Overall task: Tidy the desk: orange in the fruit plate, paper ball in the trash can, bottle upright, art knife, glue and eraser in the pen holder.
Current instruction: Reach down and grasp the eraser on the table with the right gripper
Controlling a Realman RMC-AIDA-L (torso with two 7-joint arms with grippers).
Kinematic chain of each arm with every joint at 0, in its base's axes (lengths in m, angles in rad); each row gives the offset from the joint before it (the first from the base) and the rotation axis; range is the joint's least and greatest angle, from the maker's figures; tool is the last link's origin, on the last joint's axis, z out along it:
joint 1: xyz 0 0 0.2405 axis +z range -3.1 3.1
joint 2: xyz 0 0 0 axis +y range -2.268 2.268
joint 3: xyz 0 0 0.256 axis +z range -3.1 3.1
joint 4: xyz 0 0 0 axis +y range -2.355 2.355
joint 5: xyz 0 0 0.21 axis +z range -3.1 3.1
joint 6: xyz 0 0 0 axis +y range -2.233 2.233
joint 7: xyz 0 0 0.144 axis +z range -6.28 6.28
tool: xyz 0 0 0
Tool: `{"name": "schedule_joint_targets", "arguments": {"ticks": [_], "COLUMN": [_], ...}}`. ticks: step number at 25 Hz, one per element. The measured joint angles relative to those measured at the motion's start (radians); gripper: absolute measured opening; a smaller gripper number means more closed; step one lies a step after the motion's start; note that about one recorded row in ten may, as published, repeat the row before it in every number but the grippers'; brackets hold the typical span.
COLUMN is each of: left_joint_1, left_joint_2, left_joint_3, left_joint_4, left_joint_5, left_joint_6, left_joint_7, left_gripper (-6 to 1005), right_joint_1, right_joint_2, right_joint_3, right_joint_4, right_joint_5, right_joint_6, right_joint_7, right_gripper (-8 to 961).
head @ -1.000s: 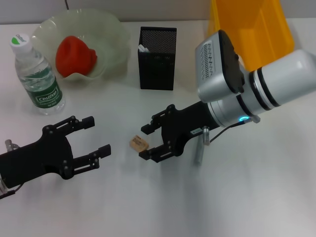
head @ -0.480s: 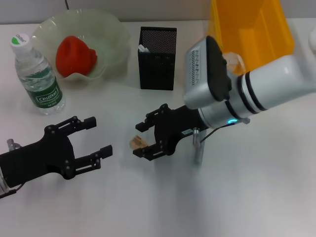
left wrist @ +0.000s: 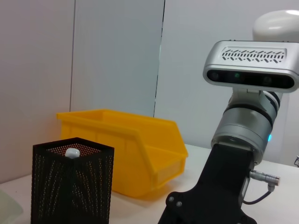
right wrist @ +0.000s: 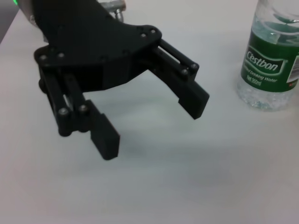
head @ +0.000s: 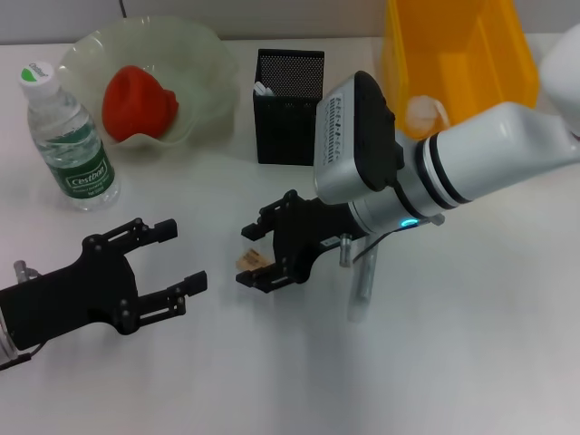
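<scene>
- Eraser work is what we are doing here: our right gripper (head: 256, 255) is low over the white desk (head: 453, 362), jaws spread wide, with the small tan block eraser (head: 251, 262) lying on the desk between the fingertips, not yet pinched as far as we can judge.
- We approach from the side with the fingers either side of the eraser, so that closing them should trap its short faces.
- Our left gripper (head: 172, 258) hangs just above the desk about midway back on our left, its jaws also wide and empty; the right wrist view shows those black fingers (right wrist: 191, 93) clearly apart.
- The black mesh pen holder (head: 289, 107) stands behind the eraser, near enough for a short lift and carry; something white already pokes up inside it.
- The slim grey stick (head: 361, 288) lying just beside our right wrist is probably the art knife or the glue; we cannot tell which.
- The orange-red fruit (head: 138, 102) already sits in the pale green wavy-rimmed plate (head: 204, 54).
- The clear plastic water bottle with green label (head: 71, 143) already stands upright beside that plate.
- The yellow plastic bin (head: 453, 54) at the back right looks to be the trash can.
</scene>
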Motion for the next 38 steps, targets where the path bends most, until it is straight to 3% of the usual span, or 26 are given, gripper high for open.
{"name": "schedule_joint_targets", "arguments": {"ticks": [15, 20, 29, 38], "left_joint_1": [0.009, 0.009, 0.009, 0.006], "left_joint_2": [-0.005, -0.004, -0.003, -0.003], "left_joint_3": [-0.003, -0.003, 0.0, -0.004], "left_joint_4": [-0.002, -0.002, -0.001, 0.0], "left_joint_5": [0.001, 0.0, 0.0, 0.0], "left_joint_6": [0.006, 0.006, 0.006, 0.007], "left_joint_7": [0.001, 0.001, 0.001, 0.001], "left_gripper": [801, 800, 800, 801], "right_joint_1": [0.012, 0.011, 0.023, 0.024], "right_joint_2": [0.0, 0.0, 0.0, 0.0], "right_joint_3": [-0.018, -0.02, -0.125, -0.121], "right_joint_4": [0.027, 0.028, 0.047, 0.05], "right_joint_5": [0.011, 0.012, 0.087, 0.089], "right_joint_6": [0.014, 0.016, 0.083, 0.092], "right_joint_7": [0.01, 0.012, 0.013, 0.015], "right_gripper": [621, 505, 511, 509]}}
